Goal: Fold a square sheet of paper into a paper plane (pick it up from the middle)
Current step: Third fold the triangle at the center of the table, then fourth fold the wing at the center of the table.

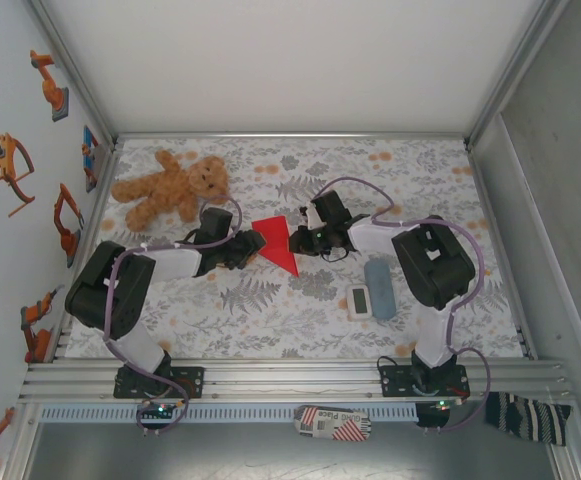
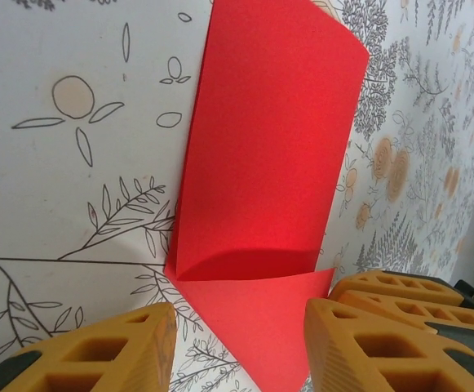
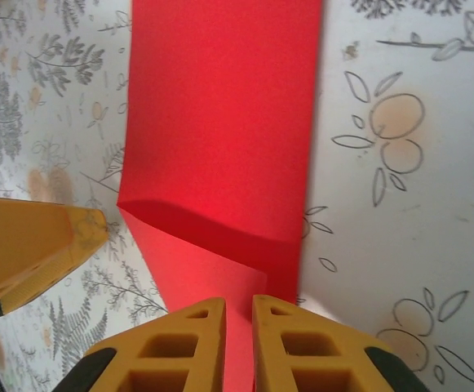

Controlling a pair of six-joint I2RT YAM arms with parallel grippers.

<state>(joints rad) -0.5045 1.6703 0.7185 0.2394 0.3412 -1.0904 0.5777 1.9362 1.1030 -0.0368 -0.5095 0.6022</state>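
Above: the square sheet of paper (image 1: 277,243) lies folded on the desk (image 1: 270,310), between the left pincer (image 1: 242,248) and right pincer (image 1: 305,238). Left wrist: left pincer (image 2: 241,314) apart, paper stretching straight ahead. Right wrist: right pincer (image 3: 238,304) almost together over its edge; grip unclear.

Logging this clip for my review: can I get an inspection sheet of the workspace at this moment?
Surface: floral cloth, flat.
Job's things: red paper mid-table, partly folded, one flap lifted.
Clutter: teddy bear, grey-blue block, white timer.
Grippers: left claw open astride the paper; right claw nearly closed over it, grip unclear.
Cables: purple cables looped along both arms.
Surroundings: white walls, metal frame, robot stickers on left wall.
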